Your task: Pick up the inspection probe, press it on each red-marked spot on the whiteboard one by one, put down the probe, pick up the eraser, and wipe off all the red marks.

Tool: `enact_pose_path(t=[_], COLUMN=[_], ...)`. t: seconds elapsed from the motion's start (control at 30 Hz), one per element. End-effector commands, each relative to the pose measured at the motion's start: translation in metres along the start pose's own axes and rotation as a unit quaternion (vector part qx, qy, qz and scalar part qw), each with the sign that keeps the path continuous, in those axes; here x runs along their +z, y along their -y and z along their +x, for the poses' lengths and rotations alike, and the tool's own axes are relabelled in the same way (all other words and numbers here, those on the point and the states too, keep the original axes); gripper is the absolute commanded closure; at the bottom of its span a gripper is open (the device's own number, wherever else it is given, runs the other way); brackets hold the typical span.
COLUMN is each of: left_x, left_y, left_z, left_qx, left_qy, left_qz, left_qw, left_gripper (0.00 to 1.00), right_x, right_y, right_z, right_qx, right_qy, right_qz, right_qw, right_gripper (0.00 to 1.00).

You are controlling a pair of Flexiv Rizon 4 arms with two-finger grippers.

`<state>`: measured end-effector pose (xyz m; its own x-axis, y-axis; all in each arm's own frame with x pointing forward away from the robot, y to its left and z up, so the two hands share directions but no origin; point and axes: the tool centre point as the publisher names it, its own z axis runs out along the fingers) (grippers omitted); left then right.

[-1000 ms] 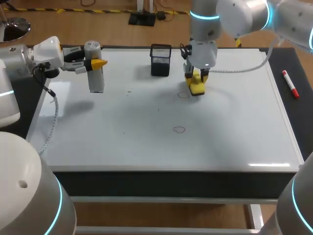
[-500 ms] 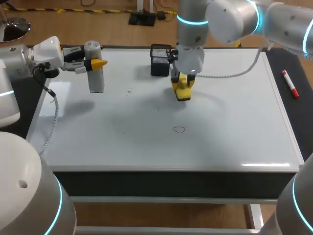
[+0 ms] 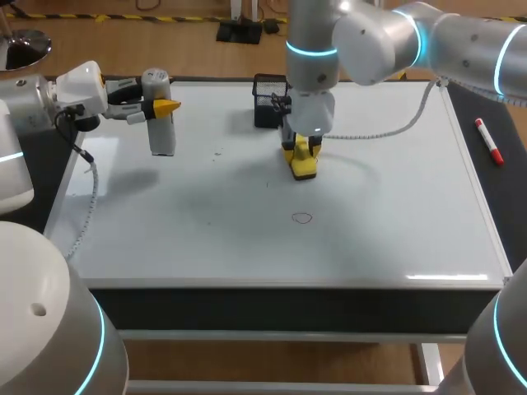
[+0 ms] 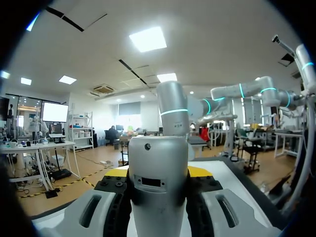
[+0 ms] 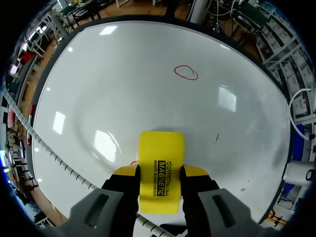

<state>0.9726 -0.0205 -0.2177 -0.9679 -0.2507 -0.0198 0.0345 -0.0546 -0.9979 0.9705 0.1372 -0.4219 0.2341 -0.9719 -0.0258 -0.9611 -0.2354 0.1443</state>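
The probe (image 3: 161,123) is gripped in the closed left gripper (image 3: 158,105) above the far left corner of the whiteboard (image 3: 395,206), so it is not yet put down. The yellow eraser (image 3: 304,163) is clamped in the right gripper (image 5: 160,175) and pressed on the board near its middle. Wiping is judged to be under way: a red trace (image 5: 133,162) is seen just beside the eraser, and one red ring (image 3: 302,218) is left nearer the front.
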Motion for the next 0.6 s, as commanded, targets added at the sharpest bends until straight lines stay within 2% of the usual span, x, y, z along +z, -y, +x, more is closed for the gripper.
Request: enact_pose_path(t=[0.03, 0.3, 0.6], left_x=[0.000, 0.000, 0.000], left_y=[0.000, 0.000, 0.000], left_z=[0.000, 0.000, 0.000], left_qx=[0.001, 0.001, 0.001], left_qy=[0.000, 0.000, 0.000], left_qz=[0.001, 0.001, 0.001], left_qw=[1.000, 1.000, 1.000], left_gripper=[1.00, 1.00, 1.00], right_x=[0.003, 0.008, 0.010], right_y=[0.005, 0.009, 0.014], right_z=[0.009, 0.030, 0.064], right_qx=[0.003, 0.023, 0.051], right_qy=[-0.005, -0.008, -0.012], right_qz=[-0.006, -0.011, -0.008], right_qw=[1.000, 1.000, 0.999], right_gripper=[1.00, 1.00, 1.00])
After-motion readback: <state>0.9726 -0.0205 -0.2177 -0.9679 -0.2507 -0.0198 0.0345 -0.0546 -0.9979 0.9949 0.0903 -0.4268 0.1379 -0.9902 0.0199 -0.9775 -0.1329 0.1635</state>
